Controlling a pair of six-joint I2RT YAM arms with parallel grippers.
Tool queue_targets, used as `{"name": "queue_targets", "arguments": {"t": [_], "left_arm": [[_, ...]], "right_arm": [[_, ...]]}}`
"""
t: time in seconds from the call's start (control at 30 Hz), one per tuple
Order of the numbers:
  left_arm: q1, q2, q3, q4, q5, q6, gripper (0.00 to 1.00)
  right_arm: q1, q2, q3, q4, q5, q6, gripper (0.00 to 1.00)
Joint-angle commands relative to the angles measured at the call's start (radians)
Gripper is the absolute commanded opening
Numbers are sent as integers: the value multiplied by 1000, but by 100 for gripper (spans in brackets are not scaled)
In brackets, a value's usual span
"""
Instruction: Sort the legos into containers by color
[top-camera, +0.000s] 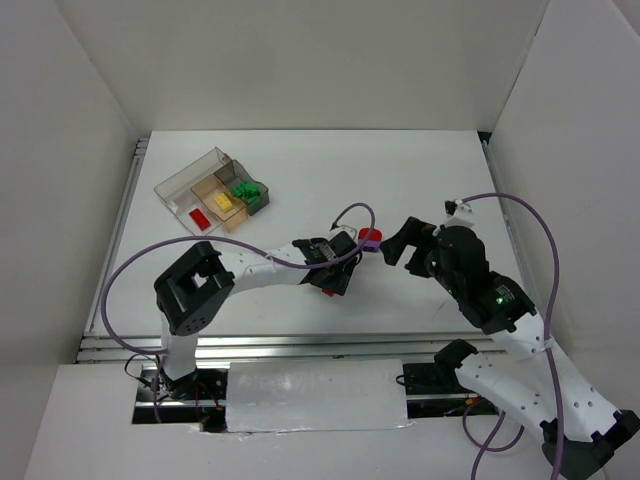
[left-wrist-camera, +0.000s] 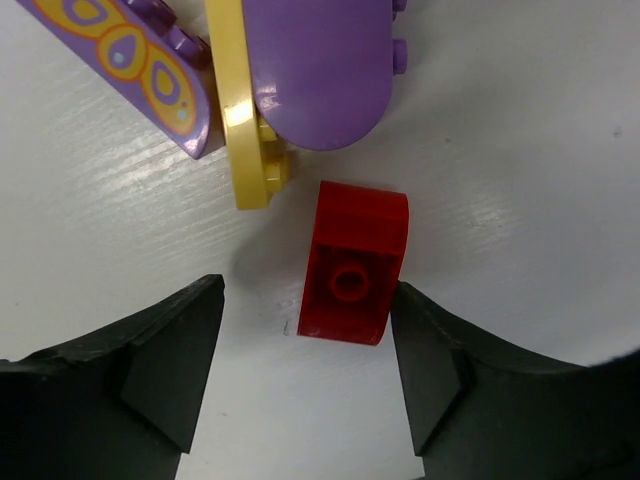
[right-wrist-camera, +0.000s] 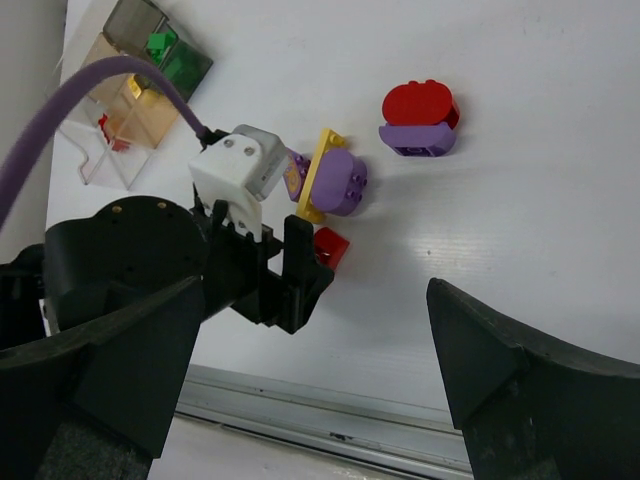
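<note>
A small red lego lies on the table between the fingers of my left gripper. The jaws are open: the right finger touches the brick, the left one stands apart. Just beyond lie a rounded purple lego on a yellow plate and a printed purple tile. My right gripper hangs open and empty, above and to the right of the left gripper. A red piece stacked on a purple one sits farther back. The containers tray holds red, yellow and green legos.
White walls enclose the table on the left, back and right. A metal rail runs along the near edge. Purple cables loop over both arms. The right arm leans in from the right.
</note>
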Motion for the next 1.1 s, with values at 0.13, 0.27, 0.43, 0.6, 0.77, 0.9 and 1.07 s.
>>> {"name": "queue_targets", "arguments": {"t": [0.13,0.27,0.43,0.6,0.77,0.9,1.07], "left_arm": [[-8,32,15,60,26,17,66],[-11,21,3,52,37,26,25],[-66,-144,-3,-51,-35,12,0],[49,-378,3,-207,-226,-64,0],[429,-373,78,-247,-230,-97,0],[652,-231,226,-282,-216,-100,0],[793,-34,426,-403,-233,-156,3]], "right_arm": [[-1,5,6,13,-14,-22,100],[-3,-3,8,10,-9,-24,100],[-1,-3,14,-2,2,-30,100],[-1,14,3,33,-9,-30,100],[-3,92,2,94,-17,-47,100],[-4,163,14,130,-27,-70,100],[-4,236,17,156,-96,-107,100]]}}
